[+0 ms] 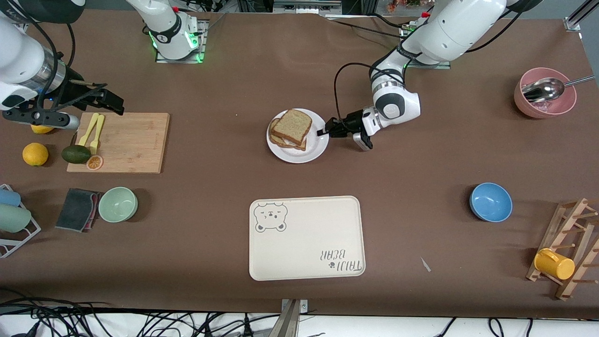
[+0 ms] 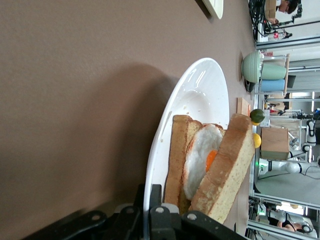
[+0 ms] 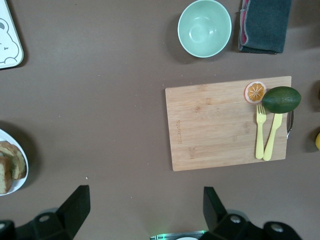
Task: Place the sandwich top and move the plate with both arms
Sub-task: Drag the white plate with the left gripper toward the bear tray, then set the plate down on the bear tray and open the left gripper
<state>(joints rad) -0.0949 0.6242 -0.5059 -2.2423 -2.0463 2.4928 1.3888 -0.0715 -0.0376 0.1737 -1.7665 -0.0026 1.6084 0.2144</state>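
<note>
- Fried egg (image 2: 202,160): hidden under sandwich top (image 1: 292,127) in front view.
- Plate (image 3: 20,177): cut by right wrist view's edge.
- Left pincer (image 2: 155,222): fingertips cropped in left wrist view.

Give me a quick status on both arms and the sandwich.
Left claw shut on plate rim. Right claw open, waiting above cutting board. Sandwich top on the egg slice.

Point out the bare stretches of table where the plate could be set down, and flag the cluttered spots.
Bare brown table lies between the plate and the bear tray, and between that tray and the blue bowl. The tray's own surface is bare too. It is crowded at the right arm's end: cutting board, avocado, orange, green bowl, grey cloth.
</note>
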